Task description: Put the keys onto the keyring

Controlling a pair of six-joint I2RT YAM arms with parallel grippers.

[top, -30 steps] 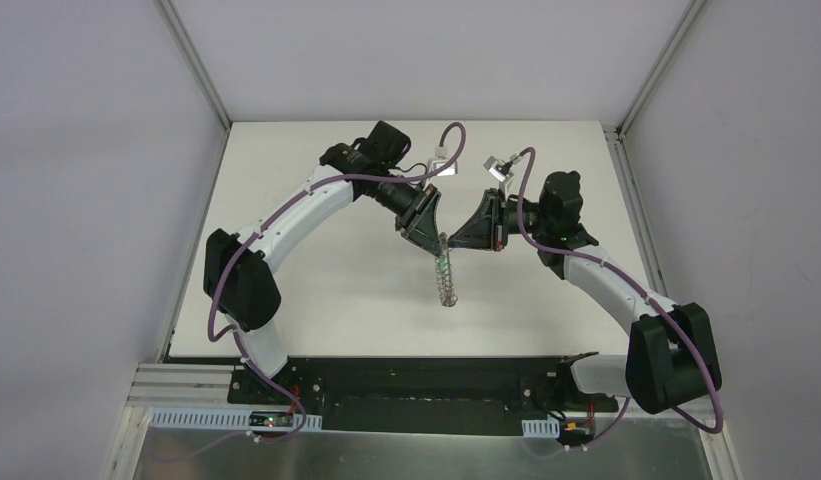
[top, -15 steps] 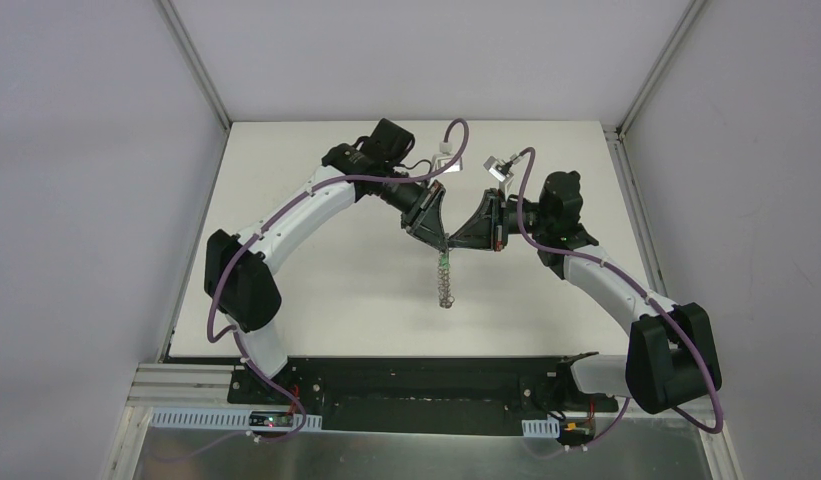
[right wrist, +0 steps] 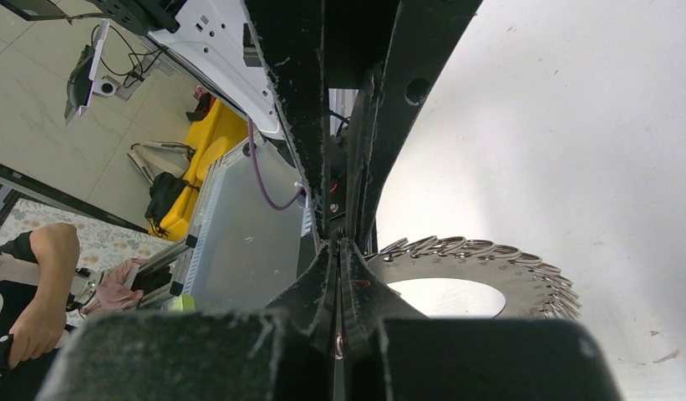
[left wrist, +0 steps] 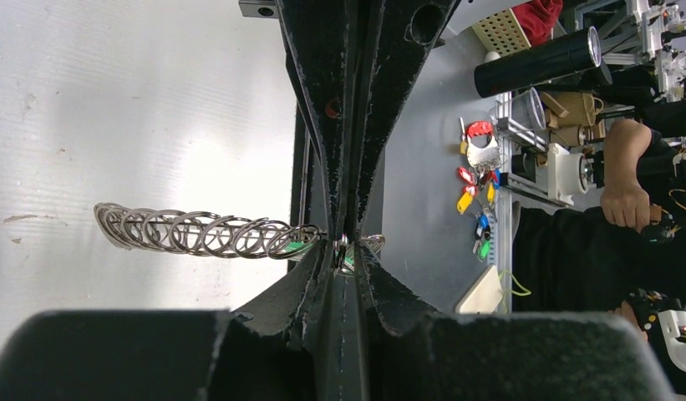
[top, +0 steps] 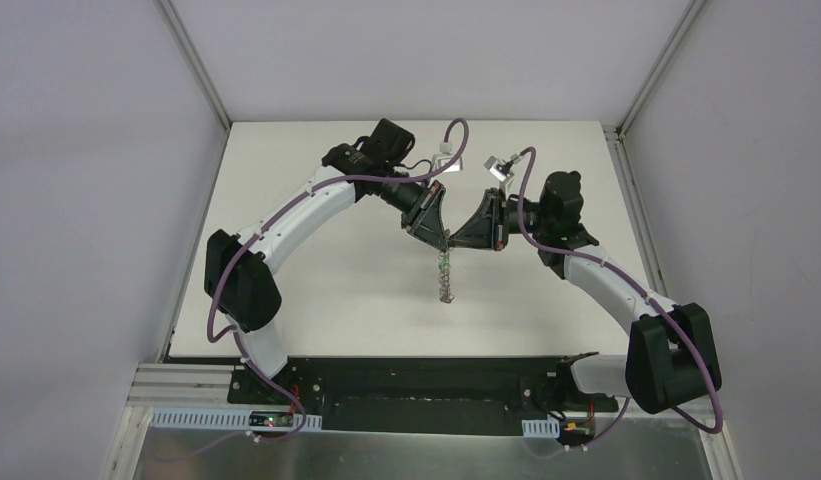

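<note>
The keyring (top: 446,285) hangs edge-on over the table, below where the two grippers meet. My right gripper (top: 453,244) is shut on its upper rim. In the right wrist view the flat grey disc of the keyring (right wrist: 523,280), with its wide hole and fringe of loops, runs right from the right gripper (right wrist: 339,244). In the left wrist view my left gripper (left wrist: 343,248) has its jaws pressed on a small silver piece with the key's green head (left wrist: 349,266) right beside it. The keyring's loops (left wrist: 197,234) stretch out to the left. The key (top: 443,264) shows green just under the tips.
The white table (top: 316,280) lies under both arms, with grey walls on three sides. Past the table's edge, the left wrist view shows a bunch of coloured keys (left wrist: 477,192) on a bench and a person's arm (left wrist: 627,180).
The left gripper has barely moved beside the right gripper's tip, and its jaws have narrowed. The hanging keyring has shifted slightly. The right arm has stayed still.
</note>
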